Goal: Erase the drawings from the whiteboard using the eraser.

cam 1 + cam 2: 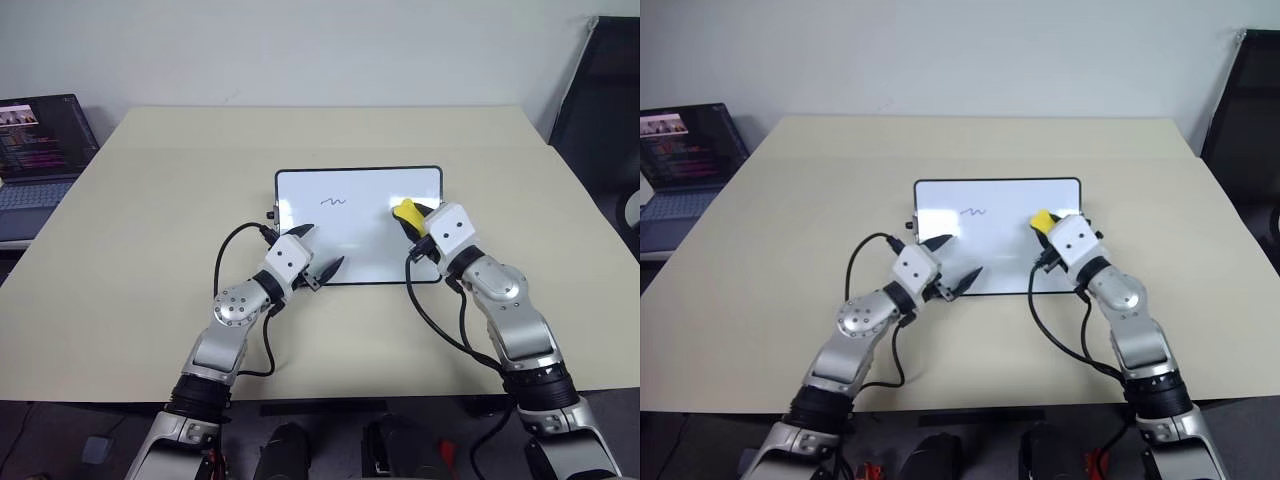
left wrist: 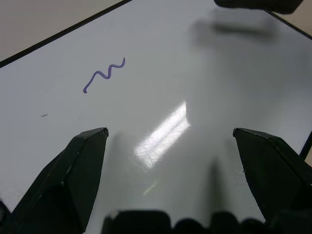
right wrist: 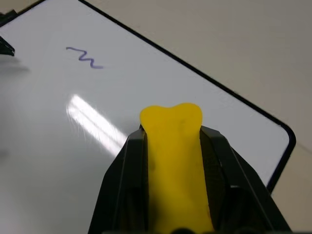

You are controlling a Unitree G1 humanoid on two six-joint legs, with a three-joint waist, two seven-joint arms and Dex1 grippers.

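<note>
your right gripper [image 3: 171, 141] is pinching the eraser [image 3: 173, 146] tight between its fingers over the right part of the whiteboard [image 1: 360, 190] on the counter [image 1: 150, 220]. your left gripper [image 1: 322, 256] is spreading its fingers wide, empty, over the board's near left edge; one squiggle [image 1: 333, 202] is lying between them, nearer the far edge.

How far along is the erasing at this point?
Mostly done, it seems: the whiteboard shows a single squiggle. In hand: the right gripper is shut on the yellow eraser, over the board's right part. The left gripper is open at the near edge. Left: wiping that squiggle.
</note>
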